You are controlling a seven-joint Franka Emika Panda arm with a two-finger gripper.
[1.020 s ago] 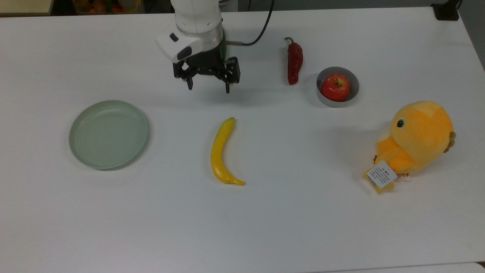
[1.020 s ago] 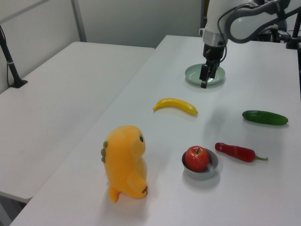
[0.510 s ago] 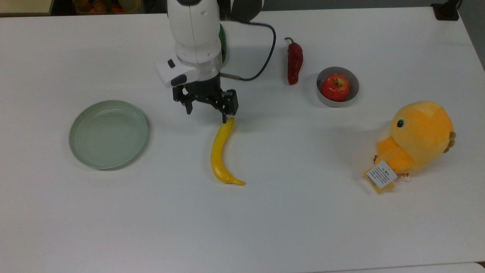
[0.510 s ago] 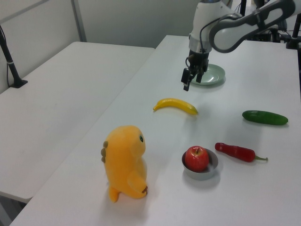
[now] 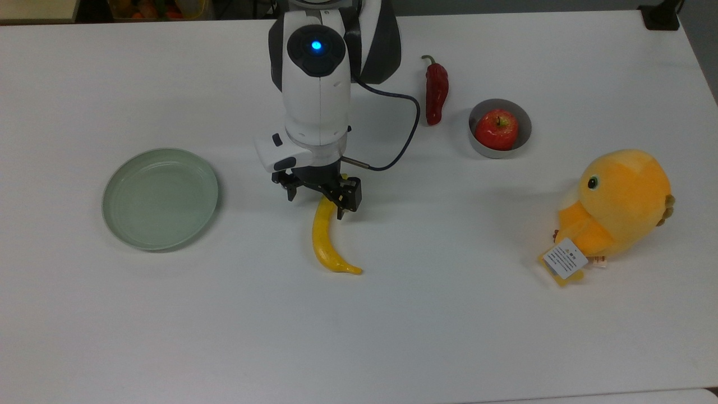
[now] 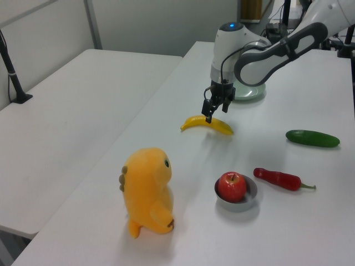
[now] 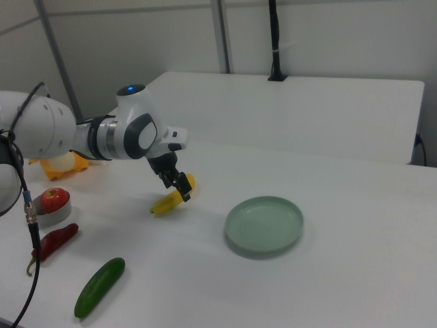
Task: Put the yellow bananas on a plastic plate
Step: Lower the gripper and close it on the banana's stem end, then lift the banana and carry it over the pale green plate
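Note:
The yellow banana (image 5: 323,242) lies on the white table, curved, its upper end hidden under my gripper in the top view. My gripper (image 5: 316,206) is open, and its fingers stand on either side of that upper part of the banana. In the left view the gripper (image 6: 215,113) hangs just over the banana (image 6: 219,127). The right view has the gripper (image 7: 179,190) at the banana's (image 7: 166,203) far end. The pale grey-green plastic plate (image 5: 160,198) sits empty at the top view's left, apart from both, and it lies right of the banana (image 7: 264,225) in the right view.
A red chili pepper (image 5: 436,92) and a grey bowl (image 5: 482,146) holding a red apple (image 5: 496,129) lie at the top view's upper right. An orange plush chick (image 5: 617,207) stands at the right. A green cucumber (image 6: 312,138) lies at the left view's right.
My arm has come forward from the back of the table, and the open gripper now sits over the banana's upper end. The banana and the plate have not moved.

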